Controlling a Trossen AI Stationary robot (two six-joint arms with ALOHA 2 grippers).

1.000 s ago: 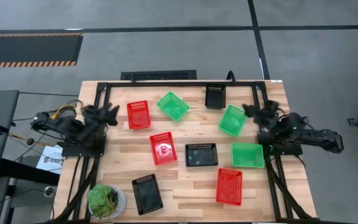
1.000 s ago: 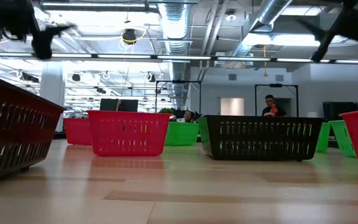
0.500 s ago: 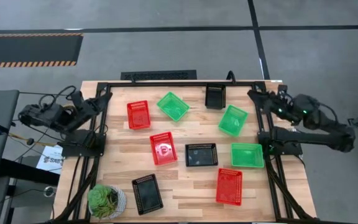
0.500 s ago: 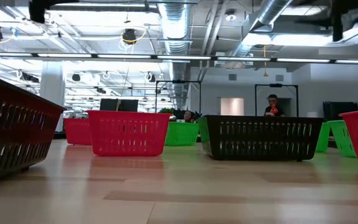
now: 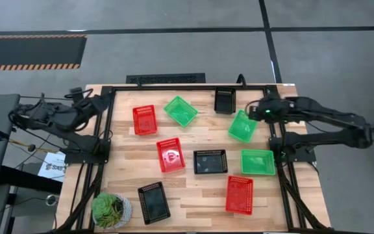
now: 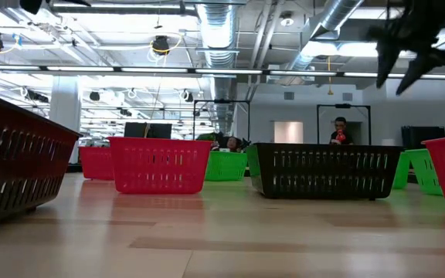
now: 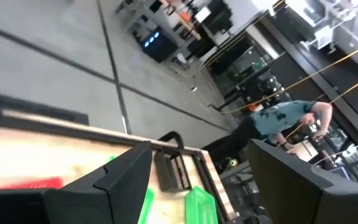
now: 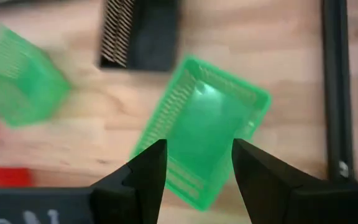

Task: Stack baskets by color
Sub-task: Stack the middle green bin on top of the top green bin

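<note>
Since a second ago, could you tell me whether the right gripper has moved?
Yes. In the high view the right gripper has turned and come down and now hangs, open, over the tilted green basket.

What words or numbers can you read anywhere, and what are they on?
Nothing here can be read for sure.
White paper beside the table, under the left arm: dark printing, too small to read.
Middle red basket: a white mark inside it, too blurred to tell whether it is a letter.
Other baskets: no writing shows.
</note>
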